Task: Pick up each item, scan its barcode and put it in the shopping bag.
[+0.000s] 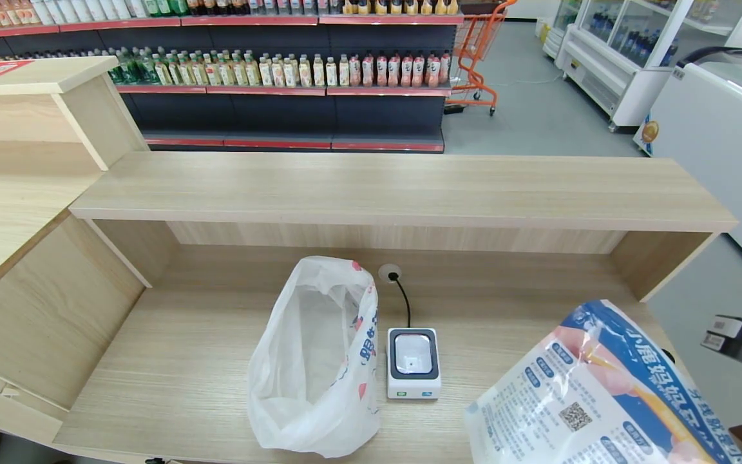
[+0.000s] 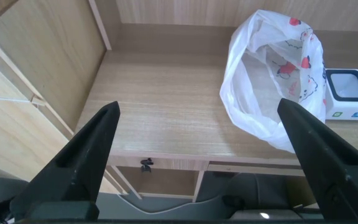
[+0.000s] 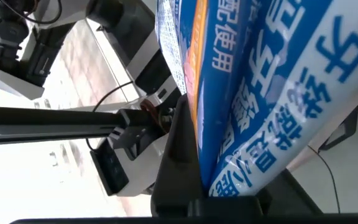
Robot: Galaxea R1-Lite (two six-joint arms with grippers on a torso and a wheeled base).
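In the head view the packet (image 1: 593,393), a big blue-and-white film pouch, hangs off the surface (image 1: 171,374) on the robot's right, where the right jaws have it, its printed back with a small square code turned upward. I judge it light, puffy and crinkly, with a glossy skin that could slide in a pinch, so the flat sealed edge is the safer place to hold and a squeeze on the belly risks crushing what is inside. The scanner (image 1: 413,362) sits on the surface to the left of the held packet, window up, its cable (image 1: 403,299) running back to a hole. The shopping bag (image 1: 316,367) stands just beside it, farther from the right jaws, thin, limp and gaping. Beyond the counter ledge (image 1: 403,187) are bottle shelves (image 1: 281,67), an orange trolley (image 1: 480,51) and a chest freezer (image 1: 725,122). In the left wrist view the left jaws stand wide apart and hold nothing, hovering near the front edge of the surface (image 2: 160,106), with the shopping bag (image 2: 272,81) ahead of them toward one finger and the scanner (image 2: 350,93) just past it. In the right wrist view the right jaws are clamped on the packet (image 3: 272,93), and a dark finger (image 3: 179,162) presses into its film near one edge
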